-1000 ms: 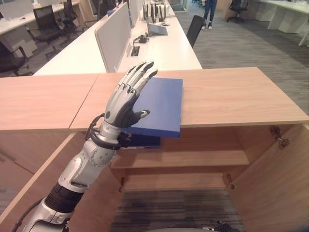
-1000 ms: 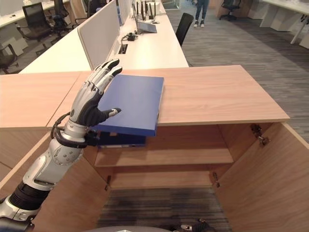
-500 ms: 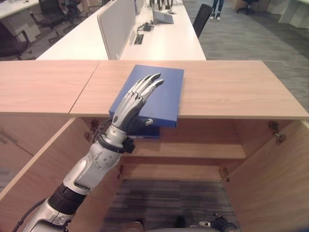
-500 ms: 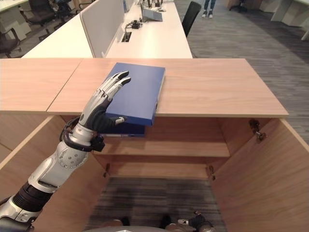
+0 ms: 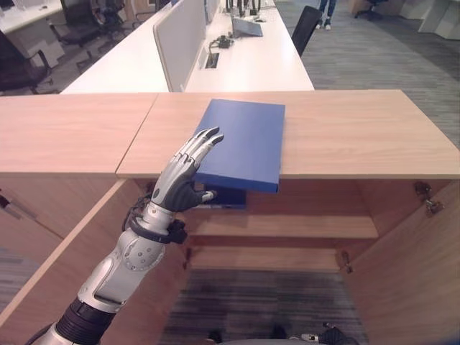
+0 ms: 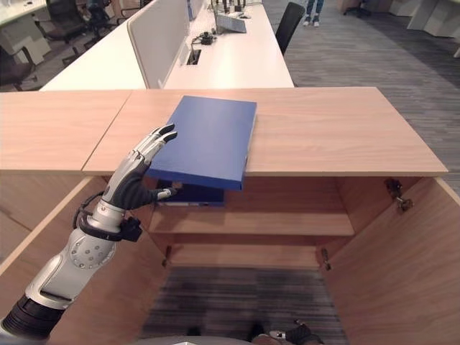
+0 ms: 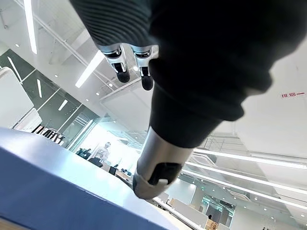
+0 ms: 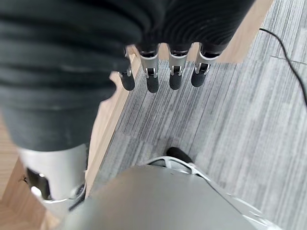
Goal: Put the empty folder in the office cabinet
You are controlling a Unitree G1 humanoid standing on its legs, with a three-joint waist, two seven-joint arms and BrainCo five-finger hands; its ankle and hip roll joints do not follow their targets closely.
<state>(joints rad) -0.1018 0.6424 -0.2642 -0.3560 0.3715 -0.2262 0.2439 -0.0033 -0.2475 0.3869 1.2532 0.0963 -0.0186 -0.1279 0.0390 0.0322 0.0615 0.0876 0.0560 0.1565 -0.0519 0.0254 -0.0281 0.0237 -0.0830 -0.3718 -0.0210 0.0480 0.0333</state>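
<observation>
Silver left hand [image 5: 183,169] is up at the left edge of the blue folder [image 5: 243,142], fingers straight and a bit fanned, tips in the air above it, thumb free in front of it. The folder lies flat on the wooden cabinet top [image 5: 345,129], front edge sticking out past it above the open shelves [image 5: 287,226]. Right hand [image 8: 160,72] hangs over grey carpet [image 8: 230,120], fingers relaxed, holding nothing.

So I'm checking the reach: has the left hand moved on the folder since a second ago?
Yes. The left hand has moved back toward the robot along the folder; its fingertips, earlier past the far edge, now hover partway along the folder's left edge.
</observation>
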